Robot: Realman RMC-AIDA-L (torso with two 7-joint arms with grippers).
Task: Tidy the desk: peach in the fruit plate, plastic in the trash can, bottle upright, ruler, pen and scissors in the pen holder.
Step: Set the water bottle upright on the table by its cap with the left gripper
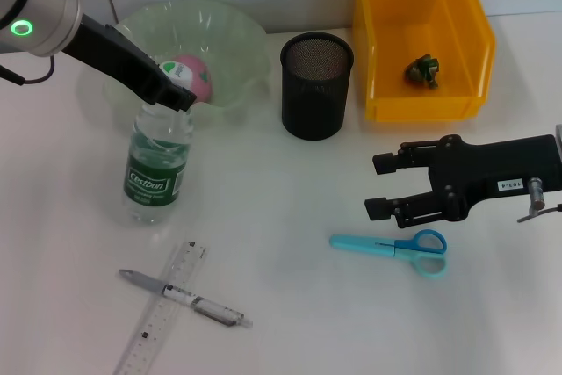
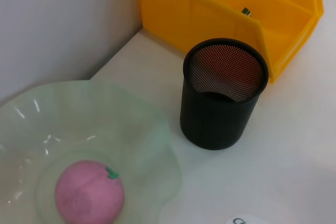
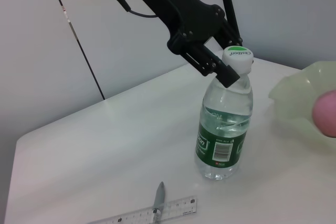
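The bottle point(image 1: 158, 164) is tilted, in front of the fruit plate point(image 1: 237, 41). My left gripper point(image 1: 173, 92) is shut on its neck just under the white cap; this shows in the right wrist view point(image 3: 229, 61) too. The peach point(image 1: 195, 77) lies in the fruit plate. My right gripper point(image 1: 385, 185) is open and empty, hovering just behind the scissors point(image 1: 395, 243). The pen point(image 1: 184, 298) lies across the ruler point(image 1: 162, 309) at the front left. The pen holder point(image 1: 316, 85) looks empty. Crumpled plastic point(image 1: 423, 70) lies in the trash can point(image 1: 457, 6).
The pen holder stands between the fruit plate and the trash can at the back. A wall runs behind the desk. In the left wrist view the pen holder point(image 2: 223, 93) and the peach point(image 2: 89, 192) lie beyond my left gripper.
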